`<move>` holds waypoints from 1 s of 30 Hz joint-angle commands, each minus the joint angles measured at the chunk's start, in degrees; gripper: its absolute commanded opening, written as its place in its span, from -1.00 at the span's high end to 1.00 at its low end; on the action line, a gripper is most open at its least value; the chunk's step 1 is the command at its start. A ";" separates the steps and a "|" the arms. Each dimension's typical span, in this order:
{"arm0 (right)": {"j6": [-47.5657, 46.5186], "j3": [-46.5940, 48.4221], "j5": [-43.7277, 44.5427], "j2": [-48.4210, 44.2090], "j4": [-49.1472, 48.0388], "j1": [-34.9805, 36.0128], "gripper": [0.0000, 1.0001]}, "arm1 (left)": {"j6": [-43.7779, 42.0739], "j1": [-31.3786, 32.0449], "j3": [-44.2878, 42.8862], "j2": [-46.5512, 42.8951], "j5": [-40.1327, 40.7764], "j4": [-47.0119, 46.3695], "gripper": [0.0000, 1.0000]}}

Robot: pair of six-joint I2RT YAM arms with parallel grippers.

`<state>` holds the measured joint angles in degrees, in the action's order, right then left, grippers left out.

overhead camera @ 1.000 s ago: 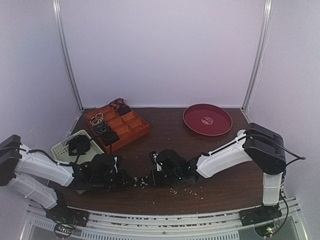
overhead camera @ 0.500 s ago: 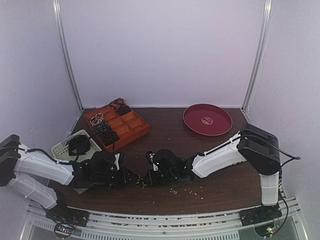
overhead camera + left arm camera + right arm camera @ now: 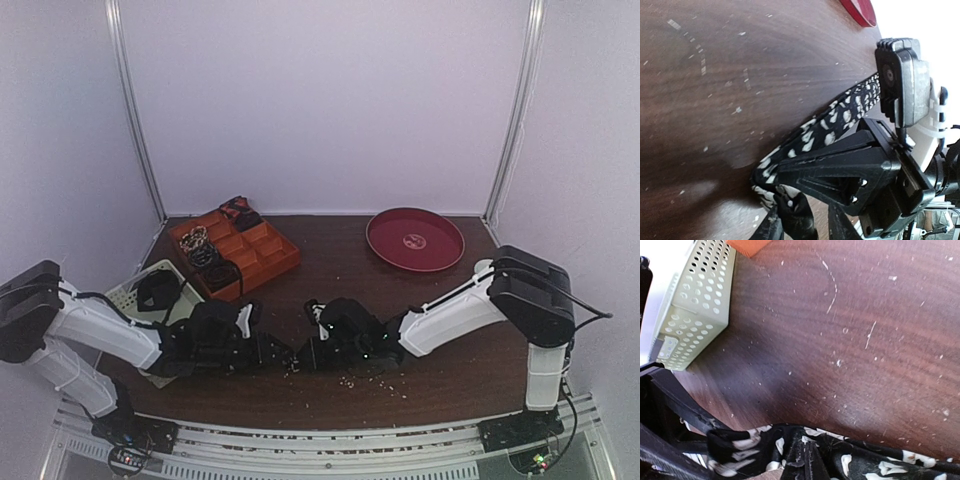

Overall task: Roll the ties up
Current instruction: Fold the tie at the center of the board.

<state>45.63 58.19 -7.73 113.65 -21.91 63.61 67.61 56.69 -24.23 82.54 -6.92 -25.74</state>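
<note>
A black tie (image 3: pixel 840 117) with white speckles lies on the dark wooden table (image 3: pixel 330 280) between my two grippers. In the left wrist view it runs from upper right down to a fold at my left gripper (image 3: pixel 762 202). Those fingers stand apart, with bunched fabric (image 3: pixel 795 215) loose between them. My right gripper (image 3: pixel 807 455) is shut on the same tie (image 3: pixel 865 465), its fingers pressed together in the cloth. From above, the left gripper (image 3: pixel 275 353) and the right gripper (image 3: pixel 308 352) nearly meet at the table's front middle. Rolled ties (image 3: pixel 205 255) sit in the orange tray (image 3: pixel 262 250).
A white perforated basket (image 3: pixel 130 290) holding a dark tie (image 3: pixel 155 290) stands at the left, behind the left arm, and shows in the right wrist view too (image 3: pixel 695 305). A red round plate (image 3: pixel 415 240) lies at the back right. White crumbs (image 3: pixel 370 378) dot the front.
The left gripper's jaws have parted from shut and it has moved right, closer to the right gripper. The right gripper stays shut on the tie, shifted only slightly.
</note>
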 commanded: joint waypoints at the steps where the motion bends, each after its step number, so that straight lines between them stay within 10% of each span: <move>1: 0.08 -1.61 0.88 -2.84 -1.68 -0.91 1.00 | -2.17 0.07 -3.51 1.55 -1.28 -3.87 0.37; 30: 3.33 -10.94 -0.97 -8.25 -7.61 -2.85 0.48 | 0.08 0.11 -8.82 14.08 -3.02 -10.14 0.11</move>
<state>48.18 46.52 -7.07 103.72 -27.64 60.88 67.31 56.69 -32.93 96.16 -11.03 -33.10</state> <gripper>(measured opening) 0.268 0.447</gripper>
